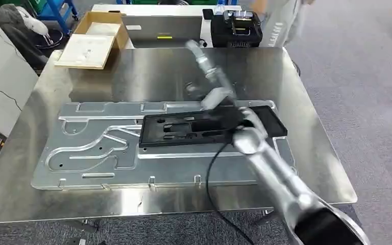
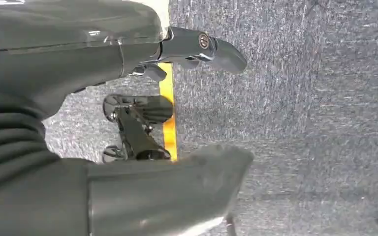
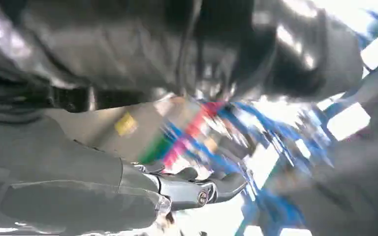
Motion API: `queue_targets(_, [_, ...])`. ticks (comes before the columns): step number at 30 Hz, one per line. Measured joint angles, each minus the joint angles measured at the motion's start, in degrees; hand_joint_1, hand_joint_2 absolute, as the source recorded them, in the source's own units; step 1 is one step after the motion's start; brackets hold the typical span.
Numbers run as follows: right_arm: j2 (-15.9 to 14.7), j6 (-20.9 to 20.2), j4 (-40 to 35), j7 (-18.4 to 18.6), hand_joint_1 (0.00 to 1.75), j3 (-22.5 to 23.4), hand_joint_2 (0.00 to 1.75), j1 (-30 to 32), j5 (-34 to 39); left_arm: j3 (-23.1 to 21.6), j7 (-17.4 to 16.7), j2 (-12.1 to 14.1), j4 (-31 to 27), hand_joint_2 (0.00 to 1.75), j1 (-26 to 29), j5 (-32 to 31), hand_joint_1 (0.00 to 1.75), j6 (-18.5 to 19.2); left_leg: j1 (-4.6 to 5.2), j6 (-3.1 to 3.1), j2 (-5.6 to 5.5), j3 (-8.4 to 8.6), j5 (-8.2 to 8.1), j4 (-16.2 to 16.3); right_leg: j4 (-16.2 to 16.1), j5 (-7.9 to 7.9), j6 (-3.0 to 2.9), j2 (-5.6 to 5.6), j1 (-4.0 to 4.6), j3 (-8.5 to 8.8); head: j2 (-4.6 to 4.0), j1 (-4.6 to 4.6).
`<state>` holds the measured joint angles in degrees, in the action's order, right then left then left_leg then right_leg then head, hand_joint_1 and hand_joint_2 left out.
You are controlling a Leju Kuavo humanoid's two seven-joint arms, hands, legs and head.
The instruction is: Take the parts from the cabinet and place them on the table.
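A flat black part (image 1: pixel 194 130) with cut-outs lies on a large silver machined plate (image 1: pixel 97 148) that lies on the steel table (image 1: pixel 132 76). My right hand (image 1: pixel 247 133) is raised beyond the black part, holding nothing, with the silver arm reaching in from the lower right. The right wrist view is blurred; there the thumb side of my right hand spans the picture opposite the fingers. My left hand (image 2: pixel 78 54) hangs over grey carpet with its fingers (image 2: pixel 202 46) apart from the thumb (image 2: pixel 167 191), holding nothing.
An open cardboard box (image 1: pixel 94 38) sits at the table's far left corner. A black device (image 1: pixel 236 28) stands behind the far edge, and a person (image 1: pixel 280 20) stands beside it. A black cable (image 1: pixel 214 173) hangs from my right arm. Grey carpet (image 1: pixel 367 102) surrounds the table.
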<state>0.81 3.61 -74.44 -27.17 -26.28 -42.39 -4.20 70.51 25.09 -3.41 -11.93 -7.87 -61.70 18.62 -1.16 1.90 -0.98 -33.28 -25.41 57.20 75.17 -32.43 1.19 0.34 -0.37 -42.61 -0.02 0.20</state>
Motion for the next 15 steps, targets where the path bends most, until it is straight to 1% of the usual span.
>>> queue_targets(1, [-0.80, -0.06, -4.21, 0.11, 0.00, 2.36, 0.00, 1.28, 0.06, 0.00, 0.07, 0.00, 0.00, 0.00, 0.17, 0.06, 0.00, 0.06, 0.12, -0.05, -0.14, 0.31, -0.17, 0.00, -4.83, 3.22, -0.40, 0.01, 0.06, 2.24, 0.00, 0.00])
queue_targets(2, [-1.15, -0.13, -6.59, 0.05, 0.00, 3.74, 0.00, 1.85, 0.02, -0.02, 0.11, -0.02, 0.00, 0.00, 0.29, 0.07, 0.00, 0.15, 0.28, -0.11, -0.15, 0.61, -0.34, 0.00, -9.94, 5.91, -0.94, 0.00, 0.27, 4.61, 0.00, 0.00])
queue_targets(3, [-1.31, 0.04, -8.93, -0.74, 0.00, 5.03, 0.00, 2.37, -0.24, -0.02, 0.17, -0.13, 0.00, 0.00, 0.34, 0.15, 0.00, 0.26, 0.37, -0.20, -0.05, 0.79, -0.51, -0.04, -15.29, 8.31, -1.73, -0.03, 0.56, 7.00, 0.00, 0.00])
queue_targets(4, [-1.31, 0.57, -10.74, -1.89, 0.00, 6.03, 0.00, 2.91, -0.35, -0.04, 0.28, -0.46, 0.11, 0.00, 0.26, 0.39, 0.00, 0.39, 0.58, -0.37, 0.17, 0.66, -0.63, 0.01, -16.66, 7.59, -2.33, -0.17, 0.82, 7.88, 0.00, -0.02])
queue_targets(5, [-1.35, 1.01, -12.56, -3.00, 0.00, 6.95, 0.00, 3.75, -0.24, -0.02, 0.59, -0.42, 0.11, 0.00, 0.19, 0.66, 0.00, 0.42, 0.58, -0.57, 0.18, 0.41, -0.64, 0.17, -17.54, 7.81, -2.22, -0.17, 0.92, 7.70, 0.00, 0.04])
queue_targets(7, [-2.60, 2.35, -18.89, -5.68, 0.00, 9.77, 0.00, 7.40, 0.54, 0.00, 1.86, -0.42, 0.11, 0.00, 0.42, 1.71, 0.00, 0.63, 0.37, -1.04, 0.20, 0.52, -0.69, -0.04, -17.32, 7.58, -2.40, -0.20, 1.14, 7.65, 0.00, 0.00])
queue_targets(8, [-3.17, 3.06, -22.58, -6.98, 0.00, 11.28, 0.00, 10.03, 0.46, 0.07, 2.58, -0.42, 0.11, 0.00, 0.67, 2.21, 0.00, 0.79, 0.67, -1.35, 0.02, 0.78, -0.82, -0.14, -17.96, 7.64, -2.53, -0.38, 0.80, 8.05, 0.00, 0.00])
queue_targets(9, [-3.79, 3.75, -27.11, -8.49, 0.00, 13.37, 0.00, 13.33, -0.52, 0.13, 3.46, -0.13, 0.11, 0.00, 1.17, 2.53, 0.00, 0.87, 0.46, -1.55, 0.45, 0.77, -1.68, 0.38, -18.71, 7.83, -2.58, -0.80, 0.29, 8.87, 0.00, -0.02])
queue_targets(10, [-4.40, 4.54, -30.73, -10.00, 0.00, 15.34, 0.00, 16.85, -2.15, 0.17, 4.08, -0.11, 0.11, 0.00, 1.68, 2.99, 0.00, 1.03, 0.52, -1.72, 0.73, 0.31, -3.20, 2.19, -19.01, 7.73, -2.87, -0.89, 0.18, 9.33, 0.00, 0.00])
queue_targets(11, [-5.01, 5.64, -33.55, -11.13, 0.00, 17.07, 0.00, 20.39, -4.30, 0.24, 4.39, -0.11, 0.11, 0.00, 2.14, 3.35, 0.00, 1.03, 0.44, -1.82, 0.72, -0.91, -5.30, 5.36, -19.03, 7.86, -2.97, -1.25, 0.19, 9.54, 0.00, -0.02])
queue_targets(12, [-5.48, 8.02, -36.83, -12.15, 0.00, 19.38, 0.00, 25.92, -8.06, 0.46, 4.89, -0.07, 0.11, 0.00, 2.69, 3.90, 0.00, 1.09, 0.36, -2.00, 0.75, -3.04, -8.10, 10.43, -19.01, 7.78, -3.03, -1.47, 0.19, 9.65, 0.00, 0.00])
queue_targets(13, [-5.86, 11.09, -39.51, -12.57, 0.00, 21.04, 0.00, 32.66, -11.86, 0.81, 5.14, 0.07, 0.11, 0.00, 3.24, 4.37, 0.00, 1.00, 0.33, -2.20, 0.77, -5.16, -10.35, 15.29, -18.99, 7.67, -3.07, -1.67, 0.19, 9.59, 0.00, 0.00])
queue_targets(14, [-6.10, 13.56, -40.79, -12.70, 0.00, 21.92, 0.00, 38.37, -13.84, 1.18, 5.16, 0.11, 0.11, 0.00, 3.74, 4.79, 0.00, 0.92, 0.30, -2.33, 0.77, -5.95, -10.82, 17.32, -18.96, 7.66, -3.05, -1.71, 0.17, 9.49, 0.00, -0.02])
queue_targets(15, [-6.27, 15.90, -41.40, -12.76, 0.00, 22.82, 0.00, 43.72, -15.31, 1.64, 5.20, 0.17, 0.11, 0.00, 4.17, 5.20, 0.00, 0.72, 0.27, -2.38, 0.78, -5.35, -9.91, 16.55, -18.83, 7.62, -2.99, -1.70, 0.11, 9.32, 0.00, -0.02])
